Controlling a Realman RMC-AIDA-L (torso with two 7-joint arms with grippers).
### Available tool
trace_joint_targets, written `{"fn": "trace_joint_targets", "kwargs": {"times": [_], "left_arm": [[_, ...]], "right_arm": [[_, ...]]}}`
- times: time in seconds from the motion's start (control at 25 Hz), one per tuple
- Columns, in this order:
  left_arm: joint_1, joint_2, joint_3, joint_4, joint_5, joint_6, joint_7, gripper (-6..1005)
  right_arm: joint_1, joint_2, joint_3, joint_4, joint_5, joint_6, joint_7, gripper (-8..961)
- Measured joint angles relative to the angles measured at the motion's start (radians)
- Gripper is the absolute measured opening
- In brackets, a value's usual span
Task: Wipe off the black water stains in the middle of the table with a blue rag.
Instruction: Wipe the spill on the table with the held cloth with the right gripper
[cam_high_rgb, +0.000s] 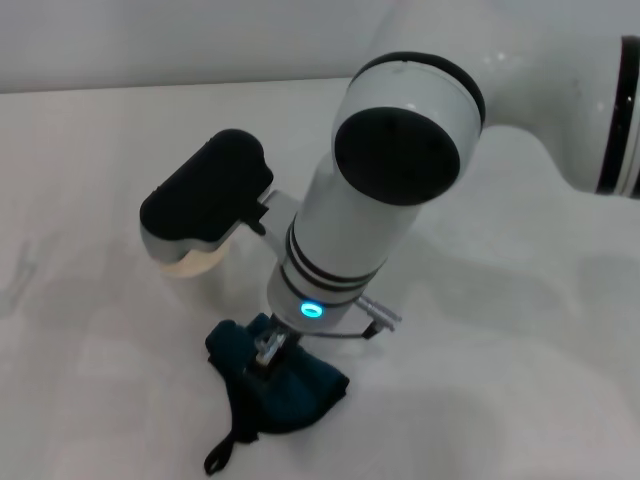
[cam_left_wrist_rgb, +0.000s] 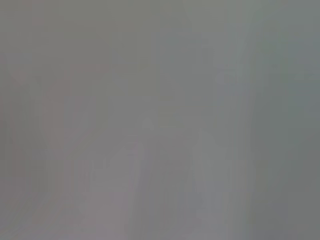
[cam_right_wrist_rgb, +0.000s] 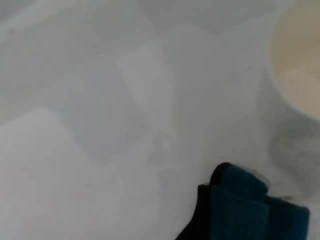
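Note:
The blue rag (cam_high_rgb: 300, 395) lies bunched on the white table (cam_high_rgb: 80, 150) at the front middle, its black loop tag (cam_high_rgb: 222, 455) trailing toward the front. My right gripper (cam_high_rgb: 268, 350) reaches down onto the rag's top and is shut on it, pressing it against the table. The rag also shows in the right wrist view (cam_right_wrist_rgb: 245, 212) at the picture's edge. The black water stain is hidden; I see no black spot on the bare table. My left gripper is out of view, and the left wrist view shows only plain grey.
A white paper cup (cam_high_rgb: 190, 262) stands just left of the right arm, partly covered by the arm's black wrist housing (cam_high_rgb: 205, 185). It shows in the right wrist view (cam_right_wrist_rgb: 300, 65) close to the rag. The right arm's big white link (cam_high_rgb: 390, 170) crosses the middle.

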Motion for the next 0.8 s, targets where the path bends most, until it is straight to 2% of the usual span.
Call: {"fn": "trace_joint_targets", "kwargs": {"times": [0.44,0.6,0.8], "left_arm": [[0.004,0.000,0.000,0.000,-0.001,0.001,-0.004,880],[0.017,0.000,0.000,0.000,-0.005,0.009,-0.004,880],[0.021,0.001,0.000,0.000,-0.008,0.012,-0.003,879]], "right_arm": [[0.023,0.000,0.024,0.067,-0.105,0.056,0.041,69],[0.014,0.000,0.066,0.063,-0.164,0.090,0.044,70],[-0.014,0.000,0.084,0.028,-0.155,0.088,0.016,70]]}}
